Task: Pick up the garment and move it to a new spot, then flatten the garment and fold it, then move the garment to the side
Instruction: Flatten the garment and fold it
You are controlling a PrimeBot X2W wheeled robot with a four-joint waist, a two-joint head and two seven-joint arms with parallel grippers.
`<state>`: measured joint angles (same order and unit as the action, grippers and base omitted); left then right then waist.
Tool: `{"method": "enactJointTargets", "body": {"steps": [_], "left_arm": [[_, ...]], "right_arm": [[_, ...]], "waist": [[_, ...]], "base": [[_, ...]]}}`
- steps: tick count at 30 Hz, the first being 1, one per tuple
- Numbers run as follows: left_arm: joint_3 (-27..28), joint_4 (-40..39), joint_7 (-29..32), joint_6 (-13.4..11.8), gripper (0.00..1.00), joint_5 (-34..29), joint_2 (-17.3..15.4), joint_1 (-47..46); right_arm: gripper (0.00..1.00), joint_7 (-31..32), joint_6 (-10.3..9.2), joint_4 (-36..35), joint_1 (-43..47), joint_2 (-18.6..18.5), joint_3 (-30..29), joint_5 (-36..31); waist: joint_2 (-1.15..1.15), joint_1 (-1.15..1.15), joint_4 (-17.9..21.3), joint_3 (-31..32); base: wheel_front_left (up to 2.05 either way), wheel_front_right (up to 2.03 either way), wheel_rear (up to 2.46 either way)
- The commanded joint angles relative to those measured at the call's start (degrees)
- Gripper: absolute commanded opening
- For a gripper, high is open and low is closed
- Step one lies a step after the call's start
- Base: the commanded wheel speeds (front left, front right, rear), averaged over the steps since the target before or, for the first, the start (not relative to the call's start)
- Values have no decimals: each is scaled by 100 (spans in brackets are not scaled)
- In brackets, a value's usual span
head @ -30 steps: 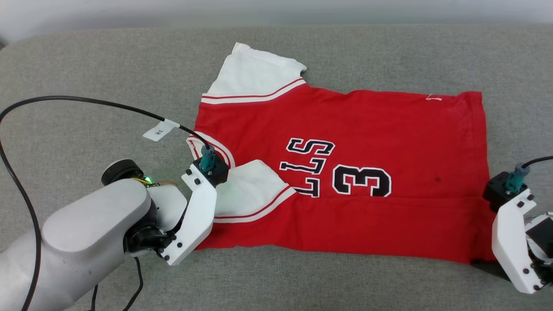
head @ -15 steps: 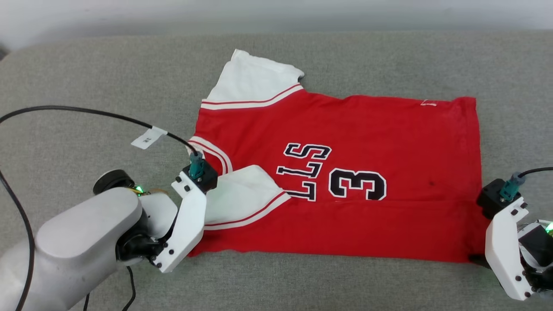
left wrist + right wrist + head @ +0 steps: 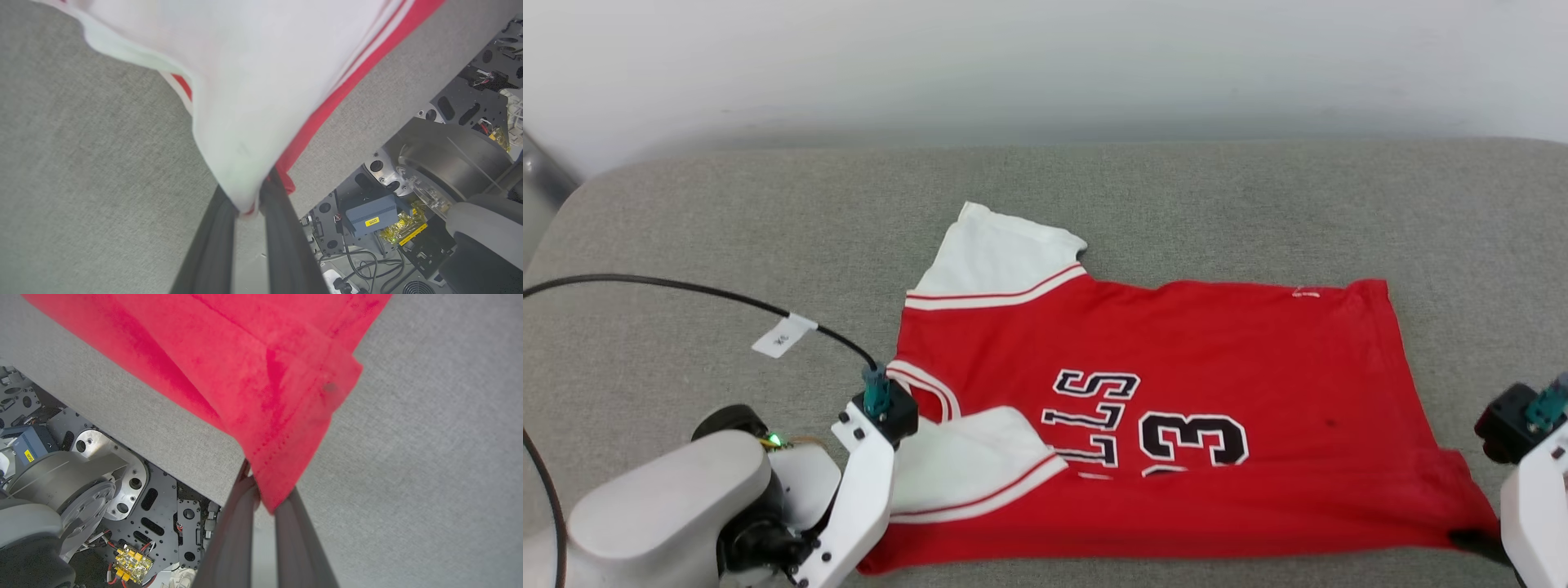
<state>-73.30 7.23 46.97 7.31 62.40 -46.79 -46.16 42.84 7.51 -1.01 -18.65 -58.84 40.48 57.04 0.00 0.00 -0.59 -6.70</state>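
Red jersey: probably soft, light, limp. Left tool pinches white sleeve; right tool pinches hem corner; sound holds.

Left fingers pinched shut; right fingers pinched shut likewise.

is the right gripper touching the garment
Touching. The right wrist view shows the right gripper, jaws shut, pinching a red hem corner of the garment.

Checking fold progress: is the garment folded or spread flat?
Partly folded: the garment has its near side doubled over, hiding some lettering.
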Motion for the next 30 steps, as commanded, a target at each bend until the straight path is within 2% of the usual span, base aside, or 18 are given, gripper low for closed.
{"method": "enactJointTargets", "body": {"steps": [1,6,14,15,16,17,18,23,26,30], "left_arm": [[-1,-80,14,-31,0,34,-76,172],[-1,-251,16,-85,0,29,-89,466],[25,-90,-54,-165,0,-35,30,705],[37,-58,-93,-173,27,-36,66,711],[44,-47,-164,-166,100,-92,90,702],[50,-19,-218,-164,100,-91,104,721],[85,0,-296,-167,100,-83,114,729],[323,-44,-639,-205,100,-92,-59,557],[556,-99,-982,-279,100,-202,-157,405],[796,-26,-1620,-389,100,-668,-182,126]], "right_arm": [[0,-17,-4,-42,203,-107,-24,35],[0,-41,-4,-58,523,-170,-79,11],[0,-52,-5,328,775,170,-109,-181],[0,-100,-5,393,774,252,-145,-198],[22,-138,-5,442,773,326,-181,-206],[68,-189,-5,484,776,391,-220,-212],[100,-251,-5,510,772,448,-263,-235],[100,-814,-5,523,689,572,-639,-537],[100,-1396,-4,510,646,675,-937,-928],[100,-2433,-5,507,565,1034,-1598,-1520]], "waist": [[0,0,-13,14],[0,0,-12,-26],[0,0,-13,-186],[0,0,-13,-189],[0,0,-14,-184],[0,0,-12,-174],[0,0,-7,-154],[0,0,11,12],[0,0,21,121],[0,0,77,169]], "base": [[0,0,0],[0,0,0],[0,0,0],[0,0,0],[0,0,0],[0,0,0],[0,0,0],[0,0,0],[0,0,0],[0,0,0]]}}
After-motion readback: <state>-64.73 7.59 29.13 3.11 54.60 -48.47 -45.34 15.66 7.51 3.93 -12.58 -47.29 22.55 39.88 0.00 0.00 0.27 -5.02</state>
